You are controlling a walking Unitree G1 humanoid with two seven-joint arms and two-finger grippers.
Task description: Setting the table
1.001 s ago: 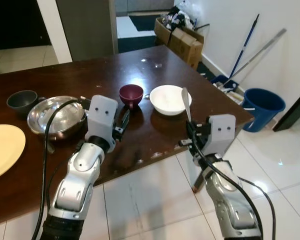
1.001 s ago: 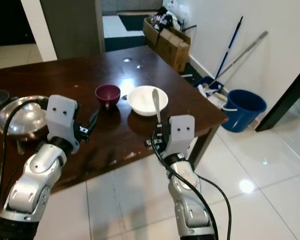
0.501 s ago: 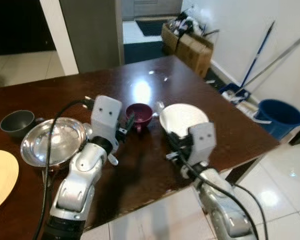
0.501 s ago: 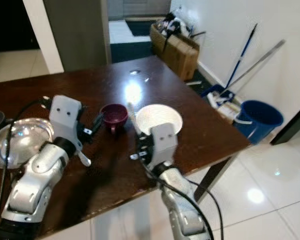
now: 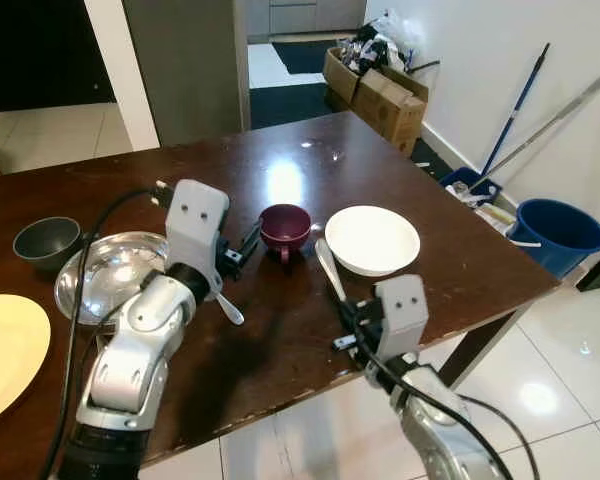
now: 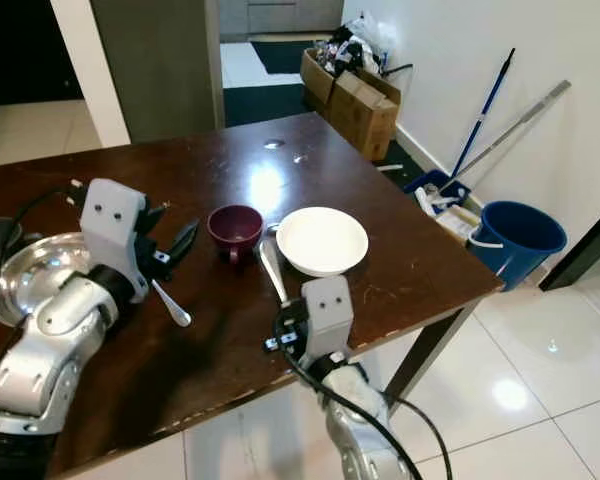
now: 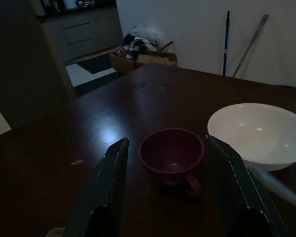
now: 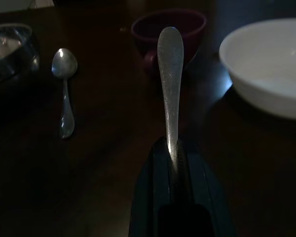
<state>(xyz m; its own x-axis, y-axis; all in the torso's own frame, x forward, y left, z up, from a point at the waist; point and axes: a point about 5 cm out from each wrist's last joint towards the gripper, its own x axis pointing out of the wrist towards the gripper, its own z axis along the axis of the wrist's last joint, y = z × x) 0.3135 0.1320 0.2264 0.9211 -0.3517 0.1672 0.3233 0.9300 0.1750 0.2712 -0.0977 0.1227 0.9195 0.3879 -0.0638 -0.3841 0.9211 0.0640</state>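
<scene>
My right gripper (image 5: pixel 350 318) is shut on a metal spoon (image 5: pixel 329 270), which sticks up and forward over the dark wooden table (image 5: pixel 450 262) near its front edge. The right wrist view shows the spoon handle (image 8: pixel 170 74) clamped between the fingers. Just beyond it sit a white bowl (image 5: pixel 372 240) and a maroon cup (image 5: pixel 285 224). My left gripper (image 5: pixel 242 245) is open, level with the cup and just left of it; in the left wrist view the cup (image 7: pixel 171 153) sits between and beyond its fingers (image 7: pixel 108 187). A second spoon (image 5: pixel 227 308) lies on the table.
A steel bowl (image 5: pixel 110 275), a grey cup (image 5: pixel 47 240) and a yellow plate (image 5: pixel 5 350) are on the table's left part. Off the table's right end stand a blue bucket (image 5: pixel 558 232), leaning mop handles (image 5: pixel 520 100) and cardboard boxes (image 5: pixel 380 85).
The camera has shifted. My right gripper, with the spoon, has come down lower near the table's front edge, in front of the white bowl. The left gripper stays by the cup.
</scene>
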